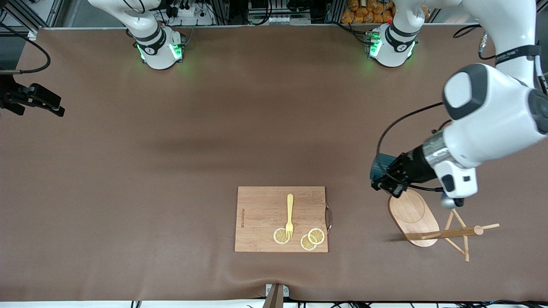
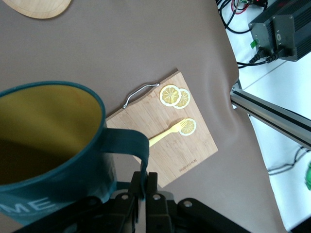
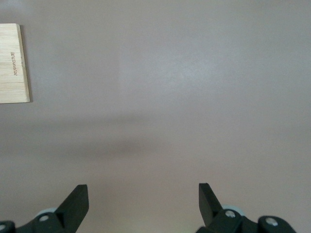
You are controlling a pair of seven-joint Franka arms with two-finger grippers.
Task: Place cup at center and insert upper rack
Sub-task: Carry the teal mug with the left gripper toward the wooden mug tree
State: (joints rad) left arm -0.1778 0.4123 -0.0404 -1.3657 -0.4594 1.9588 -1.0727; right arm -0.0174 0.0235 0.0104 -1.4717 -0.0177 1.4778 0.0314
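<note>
On the brown table [image 1: 128, 179], nearest the front camera, a cutting board [image 1: 261, 222] carries a yellow fork [image 1: 290, 216] and three lemon slices [image 1: 316, 235], two of them overlapping; the fork's tines rest on the third. Beside it, toward the left arm's end, the rack [image 1: 413, 216] stands upright, oval base flat on the table, post and thin pegs rising from it. Just above the rack's base the left gripper [image 1: 379, 177] hangs in the air, clamped on the handle of the cup [image 2: 46, 145], a teal mug with a yellowish inside, its mouth tilted toward the wrist camera. The right gripper [image 3: 143, 204] waits at the right arm's end over bare table, its fingers [image 3: 75, 204] spread wide and holding nothing.
</note>
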